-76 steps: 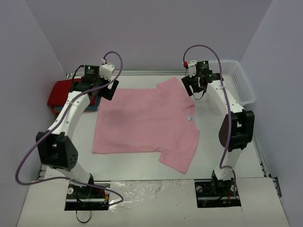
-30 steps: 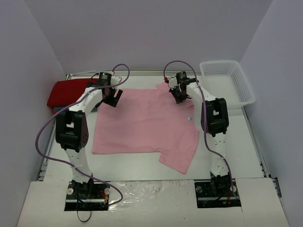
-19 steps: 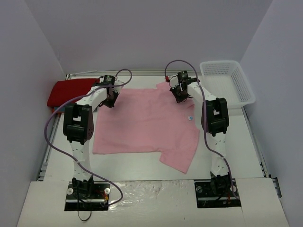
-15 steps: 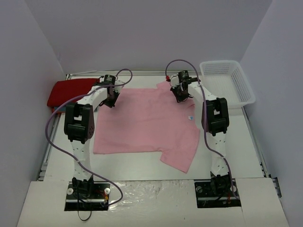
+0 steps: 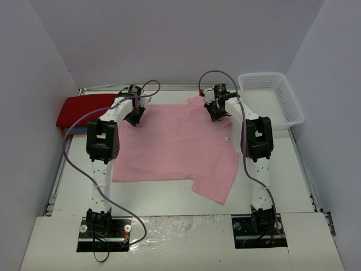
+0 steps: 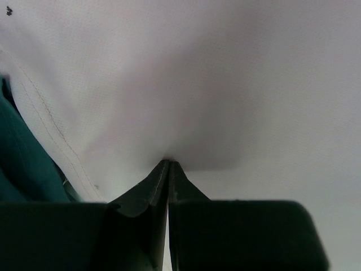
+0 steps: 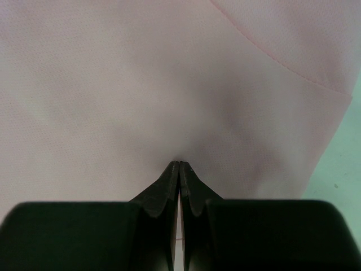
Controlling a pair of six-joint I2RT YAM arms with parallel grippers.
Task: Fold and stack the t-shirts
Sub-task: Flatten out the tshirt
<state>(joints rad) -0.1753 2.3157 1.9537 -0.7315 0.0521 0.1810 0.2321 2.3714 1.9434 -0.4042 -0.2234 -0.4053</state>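
A light pink t-shirt (image 5: 175, 147) lies spread flat on the table, one sleeve reaching toward the front (image 5: 217, 189). My left gripper (image 5: 135, 119) is down on its back left corner. In the left wrist view the gripper (image 6: 168, 162) is shut, pinching a small pucker of pink t-shirt (image 6: 197, 84) near its stitched hem. My right gripper (image 5: 217, 116) is at the back right shoulder, and the right wrist view shows it (image 7: 179, 164) shut on the pink t-shirt (image 7: 141, 84) too. A folded red t-shirt (image 5: 82, 106) rests on a teal one (image 5: 72, 130) at the back left.
A white mesh basket (image 5: 296, 110) stands at the back right corner. Teal cloth (image 6: 22, 164) shows just left of my left fingers. The bare tabletop (image 7: 338, 175) appears beside the shirt's edge in the right wrist view. Walls close in on three sides.
My left gripper has closed onto the shirt's back left corner. My left arm has shifted slightly to the right and my right arm to the left, and the pink shirt has slid a little to the right.
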